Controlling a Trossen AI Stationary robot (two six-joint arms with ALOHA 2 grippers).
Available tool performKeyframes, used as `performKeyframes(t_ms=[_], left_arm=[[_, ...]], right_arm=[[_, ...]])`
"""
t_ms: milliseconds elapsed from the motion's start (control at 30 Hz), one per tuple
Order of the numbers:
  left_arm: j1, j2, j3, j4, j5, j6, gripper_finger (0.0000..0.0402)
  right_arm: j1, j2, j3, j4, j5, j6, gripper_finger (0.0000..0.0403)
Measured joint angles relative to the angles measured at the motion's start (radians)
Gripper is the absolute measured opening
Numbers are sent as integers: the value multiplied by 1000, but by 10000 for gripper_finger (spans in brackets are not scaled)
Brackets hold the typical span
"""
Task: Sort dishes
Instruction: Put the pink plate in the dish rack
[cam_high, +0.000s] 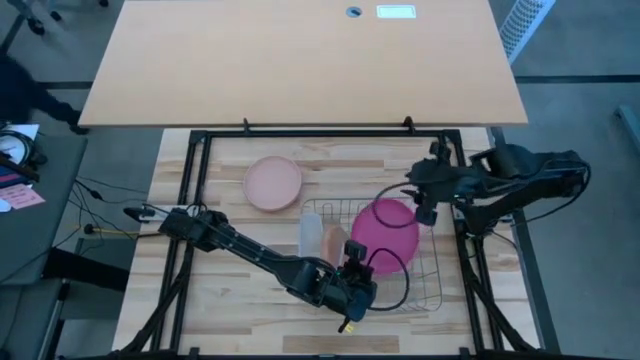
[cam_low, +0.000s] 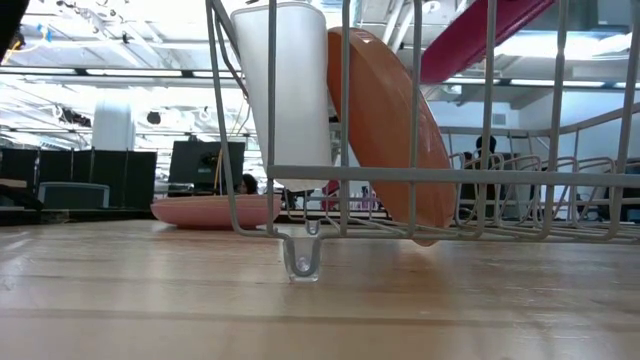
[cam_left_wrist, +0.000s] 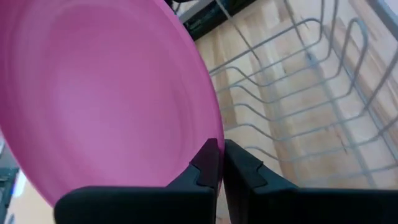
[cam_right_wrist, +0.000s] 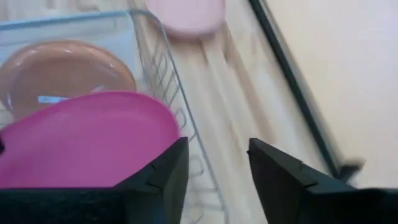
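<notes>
I've got the left gripper (cam_left_wrist: 219, 163) pinched on the rim of the magenta plate (cam_high: 385, 235), jaws nearly closed w/ just the thin plate edge between the fingers (cam_left_wrist: 205, 167); plate's held over the wire rack (cam_high: 425, 290), tilted, above the rack's middle. Right gripper (cam_right_wrist: 217, 165) hovers by the rack's far right corner, jaws apart, holding nothing. Orange-tan plate (cam_low: 385, 125) already stands on edge in the rack, leaning, just beside the white tray (cam_low: 285, 95) which also stands upright there. Pale pink plate (cam_high: 272, 183) lies flat on the table (cam_high: 200, 310), just beside the rack, by its far left corner. My read on handling: these look like light, stiff plastic, smooth & prob slippery, so a rim pinch is the only sensible hold, tho a single-point pinch lets the disc swing or slip out if I move fast. Not fragile, I'd guess, so a drop costs position, not breakage. For the magenta one I'd keep the grip at the edge & lower it edge-first into a slot next to the orange-tan plate. For the pale pink one lying flat, the rim sits close to the wood, so I'd expect to need a low-angle grab on the raised lip, approx at the side nearest the arm
</notes>
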Motion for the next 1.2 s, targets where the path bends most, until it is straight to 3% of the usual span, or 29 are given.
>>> performKeyframes(t_ms=[267,400,533,700,933,1067,1200], left_arm=[[51,-121,0,-117,-9,-99,0],[100,-200,-1,-187,92,-160,0],[137,-278,0,-182,263,-247,0],[174,-336,0,-174,407,-349,0],[171,-400,0,-133,429,-433,0],[166,-410,0,-115,431,-493,0],[166,-408,0,-34,469,-606,0]], right_arm=[[-29,-98,0,164,104,-314,189],[-33,-129,0,199,89,-437,189],[-16,-155,0,165,46,-394,189],[10,-183,0,116,-111,-230,192],[68,-184,0,94,-144,-160,212],[54,-159,0,126,-117,-279,219],[22,-148,-1,154,-260,-299,221]])
